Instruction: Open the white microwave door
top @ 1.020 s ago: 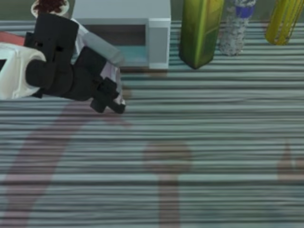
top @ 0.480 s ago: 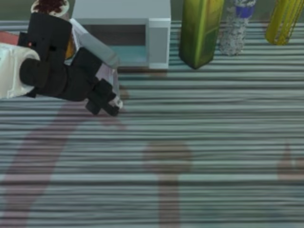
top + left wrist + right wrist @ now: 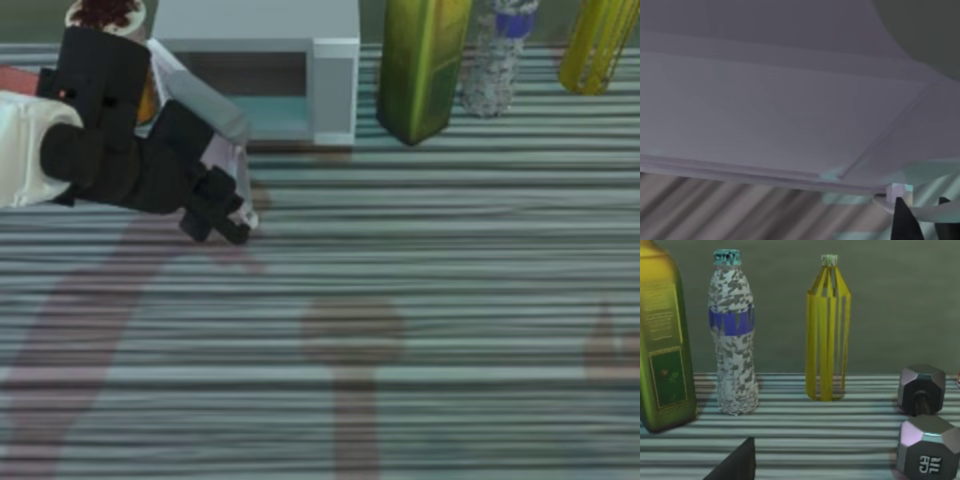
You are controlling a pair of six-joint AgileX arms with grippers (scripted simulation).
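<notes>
Your microwave (image 3: 300, 60) sits at the back of the table (image 3: 420, 300), left of centre, with its door (image 3: 205, 105) swung well out toward the front left, so the dark cavity and its pale teal floor show. The left gripper (image 3: 222, 212) is at the door's free edge, just in front of the microwave's left side; from above, the fingers sit against the panel's outer end, but you cannot tell how far apart they are or whether they grip it. In the left wrist view the door (image 3: 765, 115) fills nearly everything, with dark fingertips (image 3: 904, 222) just below its corner. The right arm is out of the top view; its wrist camera faces a green bottle (image 3: 662, 345), a speckled bottle (image 3: 734, 340), a yellow bottle (image 3: 828, 330) and a dumbbell (image 3: 922, 425).
</notes>
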